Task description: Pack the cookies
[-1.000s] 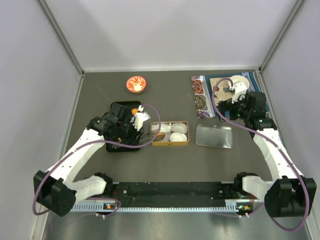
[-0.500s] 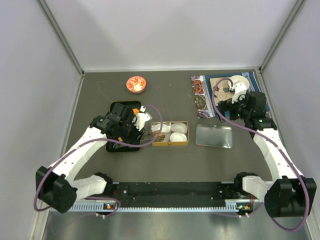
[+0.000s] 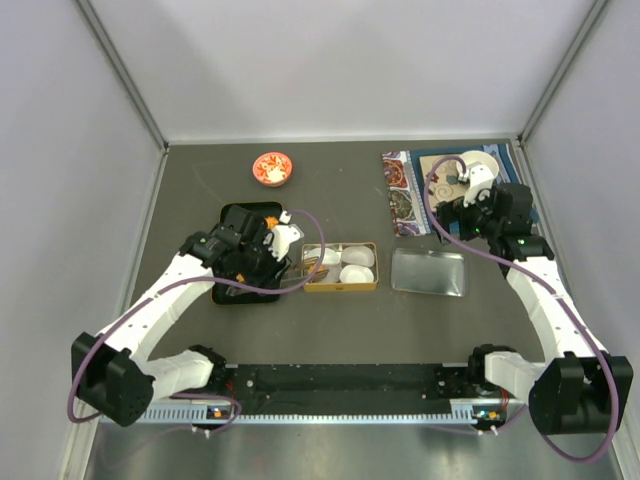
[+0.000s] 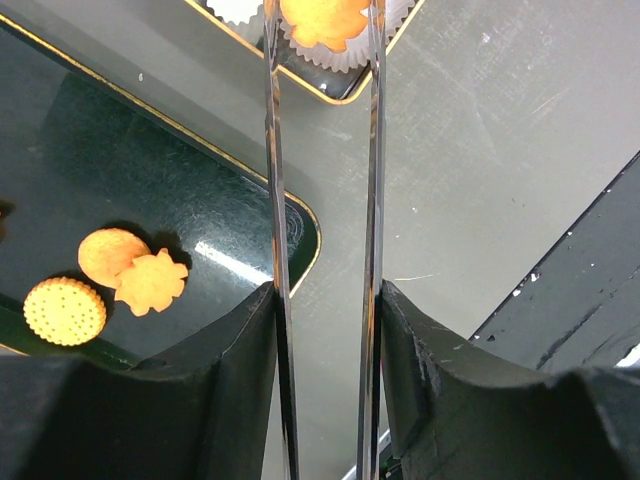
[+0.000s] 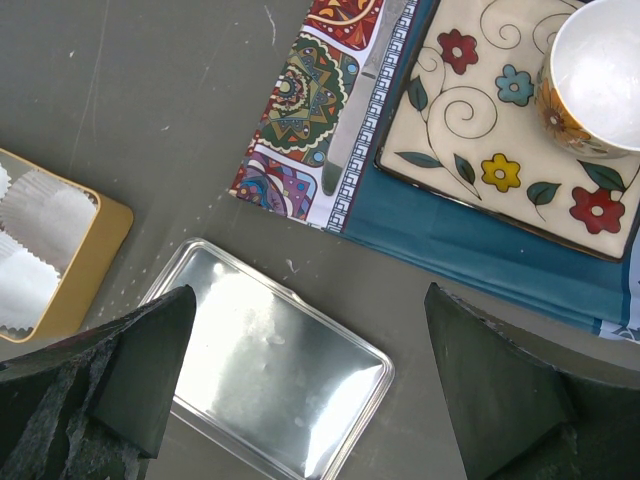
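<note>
Several cookies (image 4: 150,282) are lying on the tray (image 4: 120,160); the left end effector (image 4: 320,10), grip unclear, is straddling a flower cookie (image 4: 325,25) over a paper cup (image 4: 335,62) for packing; the right end effector (image 5: 310,340) is hanging released.

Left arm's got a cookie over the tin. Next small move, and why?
Probably open the left gripper a little wider. The flower-shaped cookie sits between its fingers, right over a white paper cup in the gold tin. I can't tell whether the fingers pinch it; a wider gap would free it before lifting.
</note>
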Controlling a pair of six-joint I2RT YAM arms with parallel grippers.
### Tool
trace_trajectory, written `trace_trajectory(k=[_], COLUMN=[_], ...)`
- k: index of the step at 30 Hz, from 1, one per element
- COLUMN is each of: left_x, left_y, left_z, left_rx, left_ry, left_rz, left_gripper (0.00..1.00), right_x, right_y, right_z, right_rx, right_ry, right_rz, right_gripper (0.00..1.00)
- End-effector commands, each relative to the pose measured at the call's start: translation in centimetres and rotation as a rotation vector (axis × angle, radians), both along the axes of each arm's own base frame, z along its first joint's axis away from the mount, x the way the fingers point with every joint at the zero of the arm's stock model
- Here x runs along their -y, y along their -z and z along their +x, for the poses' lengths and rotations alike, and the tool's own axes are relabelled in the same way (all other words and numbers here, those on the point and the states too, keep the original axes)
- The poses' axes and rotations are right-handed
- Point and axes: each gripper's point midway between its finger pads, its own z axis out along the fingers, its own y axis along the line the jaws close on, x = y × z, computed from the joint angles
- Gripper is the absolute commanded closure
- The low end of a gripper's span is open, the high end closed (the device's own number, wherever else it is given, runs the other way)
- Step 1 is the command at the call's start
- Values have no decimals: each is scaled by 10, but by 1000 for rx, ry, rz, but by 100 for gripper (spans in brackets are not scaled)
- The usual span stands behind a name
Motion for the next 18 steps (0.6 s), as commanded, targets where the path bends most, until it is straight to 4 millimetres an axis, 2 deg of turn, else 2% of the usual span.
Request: trace_trajectory(k=[1, 12, 18], left_x=[7, 11, 5], left_y=[-21, -25, -47], left_z=[12, 10, 15], left_rx=[84, 80, 147], left_ry=[-7, 6, -40], left_rz=[-46, -67, -73], left_gripper=[52, 48, 48], right_x=[3, 3, 3], right_y=[-23, -22, -20], right_z=[8, 9, 9], right_rx=[59, 54, 49], right_ry=[0, 1, -2], right_rz=[-7, -7, -7], right_gripper=[1, 1, 1])
